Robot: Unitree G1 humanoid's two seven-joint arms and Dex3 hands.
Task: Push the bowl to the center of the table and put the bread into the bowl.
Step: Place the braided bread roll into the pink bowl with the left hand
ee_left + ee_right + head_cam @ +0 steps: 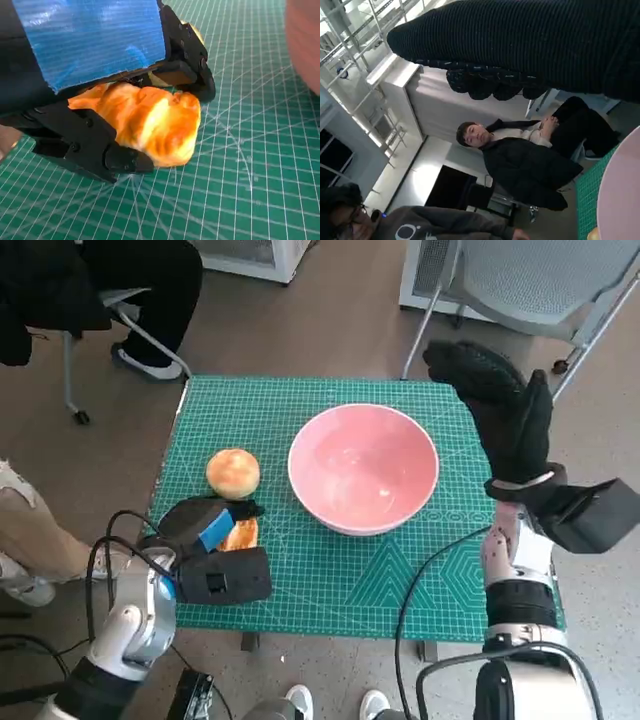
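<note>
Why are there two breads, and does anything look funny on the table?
Nothing looks spilled or broken. The pink bowl sits upright and empty near the middle of the green mat. One round bun lies loose beside it; the left hand closes around another bread.

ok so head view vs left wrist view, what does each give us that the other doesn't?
Head view only: the whole pink bowl near the middle of the green mat, the round bun beside it, the gloved right hand raised over the mat's far right edge holding nothing, and people's legs around the table.

Left wrist view only: close up, the left hand's fingers wrap the orange-glazed bread, which sits on the mat.

Both: the left hand, the bread and the mat.
</note>
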